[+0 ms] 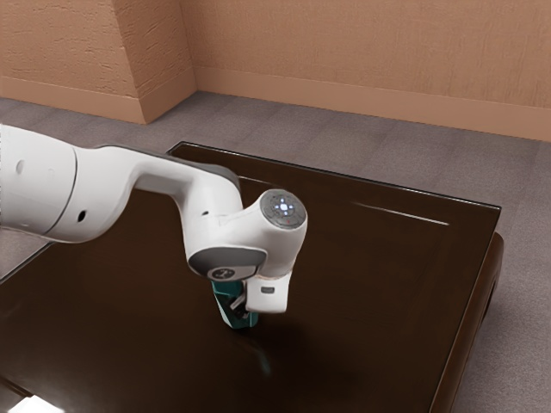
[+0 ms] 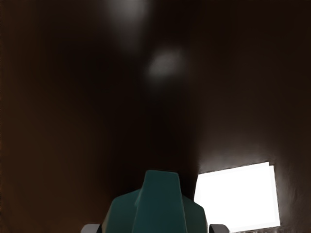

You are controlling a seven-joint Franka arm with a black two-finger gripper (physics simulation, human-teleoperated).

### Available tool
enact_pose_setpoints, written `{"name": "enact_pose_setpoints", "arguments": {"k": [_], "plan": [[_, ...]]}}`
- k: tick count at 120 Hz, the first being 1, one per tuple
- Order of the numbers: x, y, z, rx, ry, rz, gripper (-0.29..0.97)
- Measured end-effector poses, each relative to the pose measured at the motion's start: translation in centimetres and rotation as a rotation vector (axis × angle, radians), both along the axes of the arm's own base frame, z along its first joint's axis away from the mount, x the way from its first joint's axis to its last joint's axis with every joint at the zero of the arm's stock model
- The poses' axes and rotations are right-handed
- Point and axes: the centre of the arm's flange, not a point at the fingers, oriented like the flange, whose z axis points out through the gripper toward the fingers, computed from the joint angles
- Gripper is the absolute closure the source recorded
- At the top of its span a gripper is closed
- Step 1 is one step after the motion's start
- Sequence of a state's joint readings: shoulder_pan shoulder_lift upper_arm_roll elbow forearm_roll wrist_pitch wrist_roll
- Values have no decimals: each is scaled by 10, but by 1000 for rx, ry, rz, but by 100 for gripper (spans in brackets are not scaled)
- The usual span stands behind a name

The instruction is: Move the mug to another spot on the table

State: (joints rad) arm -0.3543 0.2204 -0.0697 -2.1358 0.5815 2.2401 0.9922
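Note:
A teal mug [image 1: 234,311] stands low over the dark glossy table [image 1: 370,258], near its middle, directly under my hand. My gripper [image 1: 236,306] points straight down over it, and the white hand hides most of the mug from the side. In the wrist view the mug [image 2: 155,206] sits as a teal block between my two grey fingertips [image 2: 91,228], which lie against its two sides. The gripper [image 2: 154,229] is shut on the mug. Whether the mug's base touches the table I cannot tell.
The table's long edge [image 1: 469,335] runs down the exterior view's right, with grey carpet beyond. A bright white patch [image 2: 238,196] shows at the table's near corner. Bare dark tabletop surrounds the mug.

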Motion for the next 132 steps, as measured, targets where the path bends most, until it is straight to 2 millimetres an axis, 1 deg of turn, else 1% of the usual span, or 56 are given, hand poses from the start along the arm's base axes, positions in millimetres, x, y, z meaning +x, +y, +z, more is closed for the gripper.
{"name": "enact_pose_setpoints", "arguments": {"k": [12,22,33,46,69,78,88,96,102,108,112,118,123,127,132], "plan": [[1,1,-2,5,-16,17,48],[2,9,-2,14,-31,46,51],[-2,8,-3,27,-33,63,53],[-6,3,-4,38,-36,74,59],[-5,2,-4,53,-64,91,66],[-2,7,-4,70,-80,105,67],[1,9,0,113,-110,110,68],[7,5,10,145,-147,121,69],[12,4,18,169,-171,145,69],[20,-2,24,198,-191,174,69],[31,-7,24,220,-201,199,70],[58,-17,14,265,-212,245,70],[77,-20,4,309,-220,287,70],[86,-18,-4,344,-219,318,70],[92,-13,-13,384,-216,355,70]]}}
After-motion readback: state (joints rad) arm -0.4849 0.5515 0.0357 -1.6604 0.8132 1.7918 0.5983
